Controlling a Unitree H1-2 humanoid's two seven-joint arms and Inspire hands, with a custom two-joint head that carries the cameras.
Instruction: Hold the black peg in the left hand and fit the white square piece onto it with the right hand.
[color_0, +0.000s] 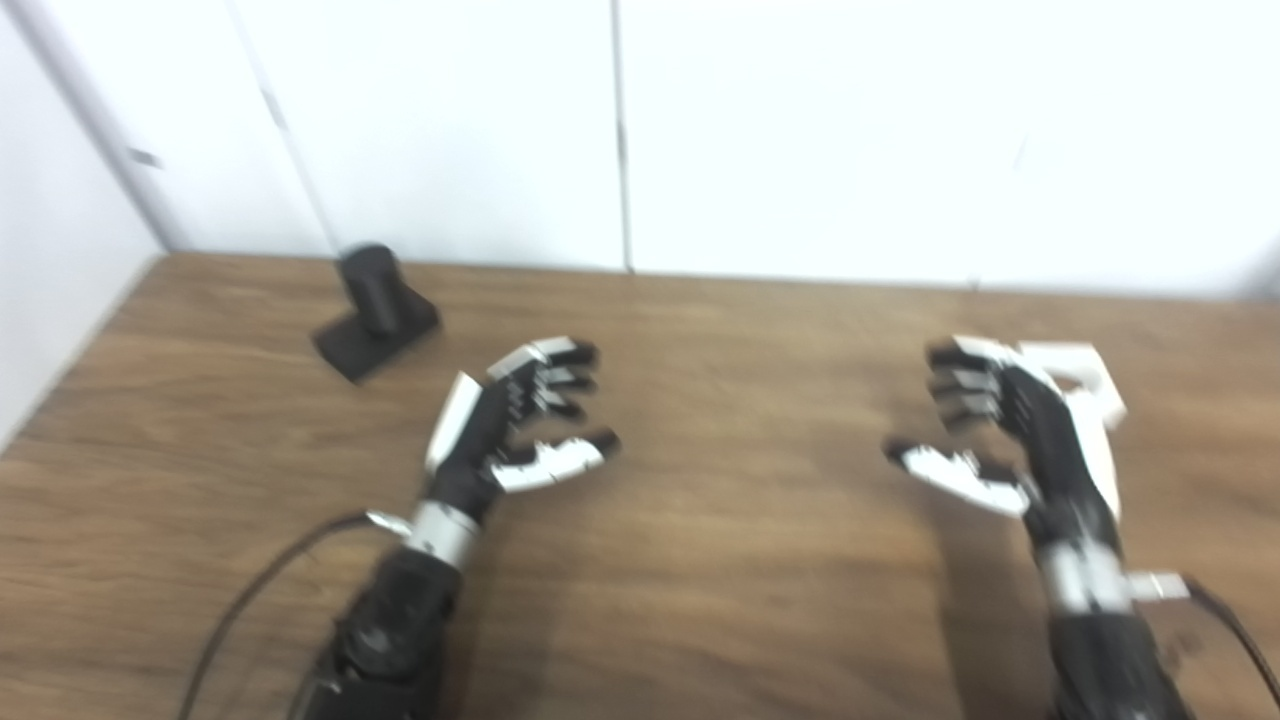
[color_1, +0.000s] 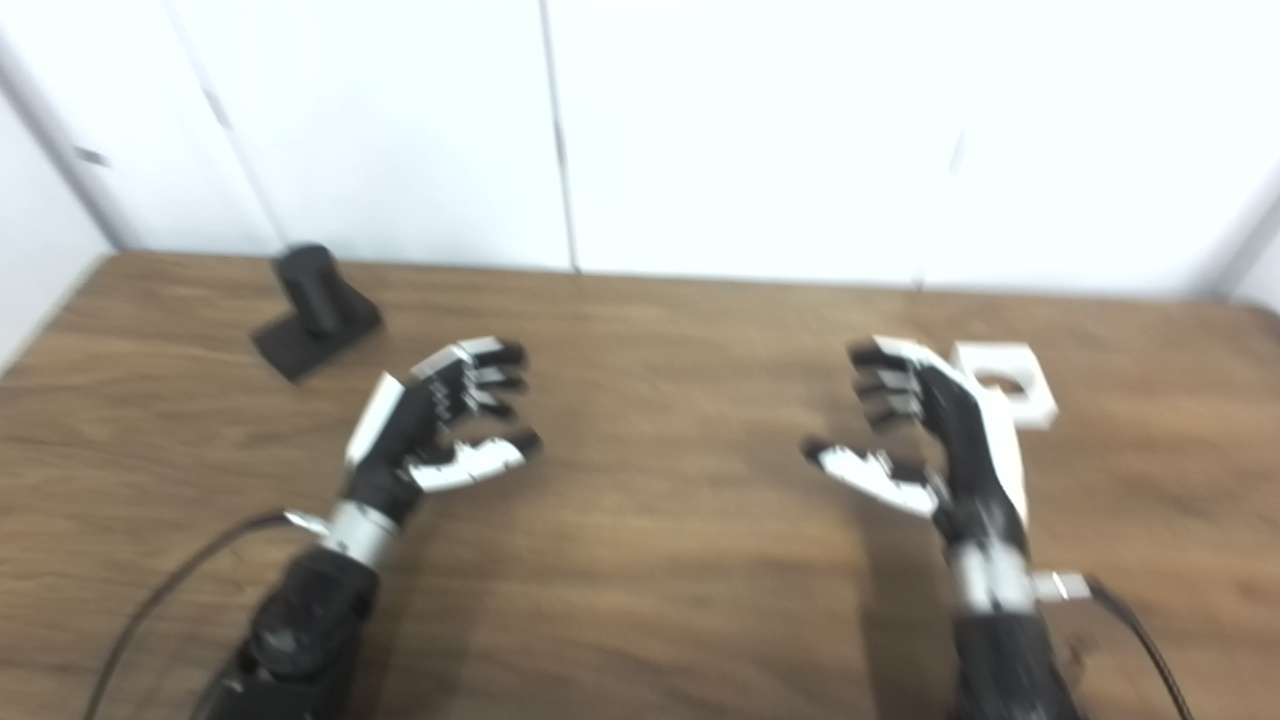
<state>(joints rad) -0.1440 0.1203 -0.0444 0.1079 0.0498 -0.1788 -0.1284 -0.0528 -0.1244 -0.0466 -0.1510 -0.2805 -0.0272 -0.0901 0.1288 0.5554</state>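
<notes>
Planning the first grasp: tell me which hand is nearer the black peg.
Left. The left hand hovers open just right of and nearer the camera than the black peg; the right hand is far across the table, beside the white square piece.

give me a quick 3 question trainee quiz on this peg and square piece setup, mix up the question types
1. True or false: the left hand already holds the black peg.
2. Multiple choice: where does the white square piece lie?
A. on top of the peg
B. on the wooden table, just behind the right hand
C. in the left hand
3. Fill in: the peg stands at the table's far ____ corner, beyond the left hand.

Key
1. False: both hands are open, holding nothing.
2. B
3. left
</notes>
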